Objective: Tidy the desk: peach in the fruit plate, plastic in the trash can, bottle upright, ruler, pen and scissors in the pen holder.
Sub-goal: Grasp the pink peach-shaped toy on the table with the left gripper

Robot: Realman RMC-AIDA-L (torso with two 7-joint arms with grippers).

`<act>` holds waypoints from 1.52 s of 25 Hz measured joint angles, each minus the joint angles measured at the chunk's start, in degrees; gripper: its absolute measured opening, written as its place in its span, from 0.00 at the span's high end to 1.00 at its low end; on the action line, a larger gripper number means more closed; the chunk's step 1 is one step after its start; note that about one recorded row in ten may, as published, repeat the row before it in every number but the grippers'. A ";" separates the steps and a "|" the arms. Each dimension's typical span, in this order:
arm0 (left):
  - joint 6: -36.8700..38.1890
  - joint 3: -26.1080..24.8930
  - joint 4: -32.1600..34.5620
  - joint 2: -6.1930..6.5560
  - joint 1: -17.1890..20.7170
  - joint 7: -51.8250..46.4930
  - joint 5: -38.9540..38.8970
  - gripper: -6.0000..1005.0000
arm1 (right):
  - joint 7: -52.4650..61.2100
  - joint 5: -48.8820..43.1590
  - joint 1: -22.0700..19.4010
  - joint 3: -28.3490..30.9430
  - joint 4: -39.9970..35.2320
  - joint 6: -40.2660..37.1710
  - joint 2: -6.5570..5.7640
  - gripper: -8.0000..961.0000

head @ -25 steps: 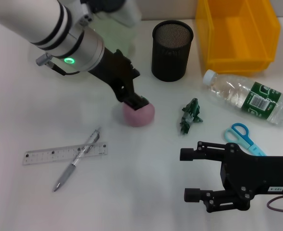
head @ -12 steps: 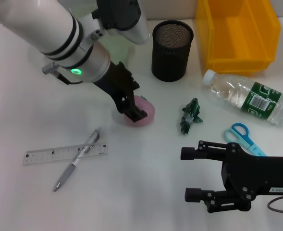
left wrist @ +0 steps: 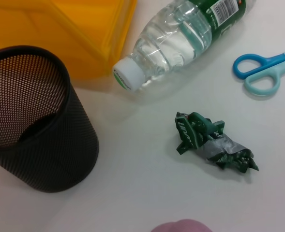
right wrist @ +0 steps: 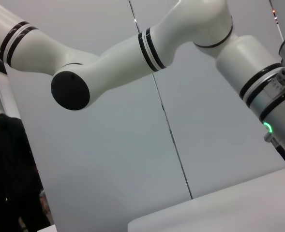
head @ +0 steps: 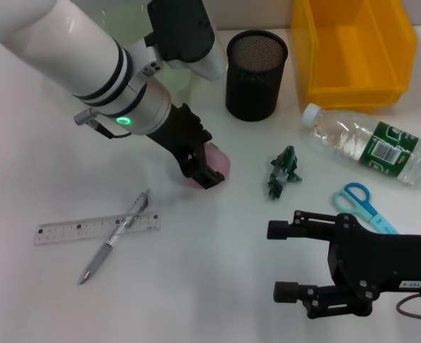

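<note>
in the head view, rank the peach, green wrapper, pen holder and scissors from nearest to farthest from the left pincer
1. Peach: right at the left pincer.
2. Green wrapper: on the table to its right.
3. Pen holder: behind, toward the yellow bin; nearly level with the wrapper.
4. Scissors: farthest, by the right pincer.

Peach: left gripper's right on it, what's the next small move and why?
Probably close the left gripper on the peach, then lift. Its fingers sit low against the fruit's near side, and the peach lies on the desk, not in any plate. Whether the fingers already pinch it cannot be told, so confirm the grip first. The right gripper waits open, low on the right.
</note>
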 joint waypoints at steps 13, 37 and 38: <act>-1.94 0.93 -1.08 0.00 0.31 0.34 -0.57 0.22 | -0.05 0.00 -0.16 0.04 0.70 -0.05 -0.05 0.16; -8.78 3.83 -3.04 0.01 1.23 0.19 -1.56 0.46 | -0.04 0.00 0.16 0.04 0.72 -0.04 -0.08 0.16; -8.78 3.83 -3.04 0.01 1.23 0.19 -1.56 0.48 | -0.04 0.00 0.16 0.04 0.72 -0.04 -0.08 0.16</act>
